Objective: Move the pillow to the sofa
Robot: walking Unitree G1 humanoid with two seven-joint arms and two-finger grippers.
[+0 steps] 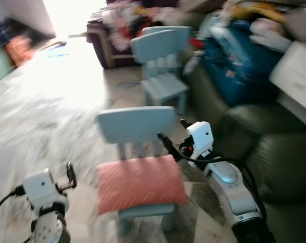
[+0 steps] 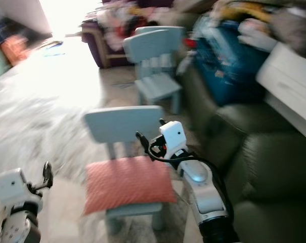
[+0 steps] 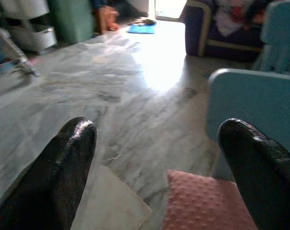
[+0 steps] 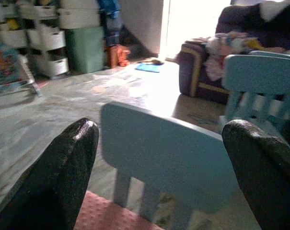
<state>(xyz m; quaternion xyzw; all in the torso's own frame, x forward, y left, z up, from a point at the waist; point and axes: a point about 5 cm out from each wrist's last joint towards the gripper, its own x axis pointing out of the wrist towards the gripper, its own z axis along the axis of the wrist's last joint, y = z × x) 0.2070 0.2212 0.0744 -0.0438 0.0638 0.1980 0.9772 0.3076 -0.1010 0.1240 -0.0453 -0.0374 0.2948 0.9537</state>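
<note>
marble floor point(image 1: 51, 101), three blue chairs point(image 1: 137, 126) – one pink pillow point(image 1: 140, 183), both grippers open

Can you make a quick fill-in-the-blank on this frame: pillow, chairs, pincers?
1. The pink pillow lies on the seat of the nearest light-blue ____.
2. The right pincer hovers beside that chair's ____.
3. The left pincer's fingers are ____.
4. The dark green sofa stands on the robot's ____ side.

Missing words: chair; backrest; open; right
</note>
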